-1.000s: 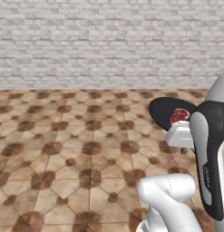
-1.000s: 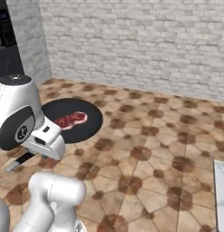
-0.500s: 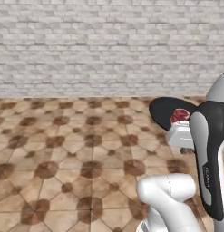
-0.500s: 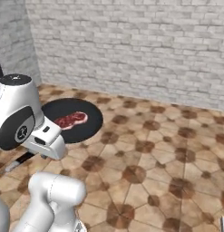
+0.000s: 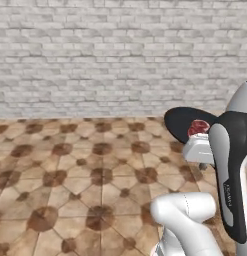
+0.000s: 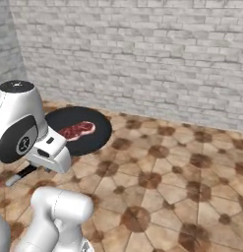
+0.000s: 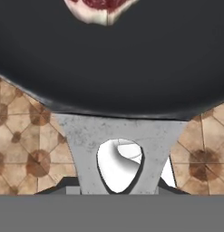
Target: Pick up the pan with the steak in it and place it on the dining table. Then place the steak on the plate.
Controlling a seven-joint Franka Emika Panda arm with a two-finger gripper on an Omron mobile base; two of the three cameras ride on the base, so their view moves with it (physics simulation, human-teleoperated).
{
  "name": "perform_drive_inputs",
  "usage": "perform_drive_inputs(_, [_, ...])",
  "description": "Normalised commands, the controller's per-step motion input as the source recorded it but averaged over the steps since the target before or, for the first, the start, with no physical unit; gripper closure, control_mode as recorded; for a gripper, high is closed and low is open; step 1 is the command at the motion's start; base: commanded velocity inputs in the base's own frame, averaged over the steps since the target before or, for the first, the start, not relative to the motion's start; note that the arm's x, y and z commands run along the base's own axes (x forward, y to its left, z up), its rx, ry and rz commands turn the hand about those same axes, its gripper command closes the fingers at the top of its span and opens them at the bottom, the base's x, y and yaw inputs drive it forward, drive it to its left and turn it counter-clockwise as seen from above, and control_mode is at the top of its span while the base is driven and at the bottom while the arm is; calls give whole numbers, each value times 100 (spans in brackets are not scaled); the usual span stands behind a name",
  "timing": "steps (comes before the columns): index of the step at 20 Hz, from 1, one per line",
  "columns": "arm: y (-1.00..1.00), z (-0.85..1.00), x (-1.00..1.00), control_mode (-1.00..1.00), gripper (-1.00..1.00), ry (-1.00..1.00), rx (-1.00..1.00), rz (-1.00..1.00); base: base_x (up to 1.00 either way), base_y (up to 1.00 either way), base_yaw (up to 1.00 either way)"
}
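The black pan (image 6: 91, 139) hangs level above the floor, out in front of the arm, with the red marbled steak (image 6: 77, 130) lying in it. In the left base view the pan (image 5: 181, 121) and the steak (image 5: 197, 127) show just beyond the white hand. My gripper (image 6: 52, 153) is shut on the pan's grey handle (image 7: 118, 131), whose end sticks out behind the hand. From the hand view, the pan (image 7: 113, 63) spans the top, with the steak (image 7: 104, 10) at its upper edge. The dining table and the plate are out of view.
A brown patterned tile floor (image 5: 80, 180) stretches ahead to a pale grey brick wall (image 5: 110, 60). In the right base view a second brick wall (image 6: 4, 54) meets it in a corner at the far left.
The foot of the brick wall has shifted lower in both base views, so the base has moved. The pan and steak keep their place in front of the arm, still held.
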Motion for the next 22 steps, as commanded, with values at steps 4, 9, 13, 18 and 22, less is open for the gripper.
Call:
perform_drive_inputs(4, [0, 0, 0, 100, 100, 0, 0, 0, 100, 19, -10])
perform_drive_inputs(9, [0, 0, 0, 100, 100, 0, 0, 0, 56, 29, -37])
perform_drive_inputs(13, [0, 0, 0, 100, 100, 0, 0, 0, 15, 13, -50])
perform_drive_inputs(18, [0, 0, 0, 100, 100, 0, 0, 0, 2, 2, -50])
perform_drive_inputs(22, [0, 0, 0, 100, 100, 0, 0, 0, 0, 0, -50])
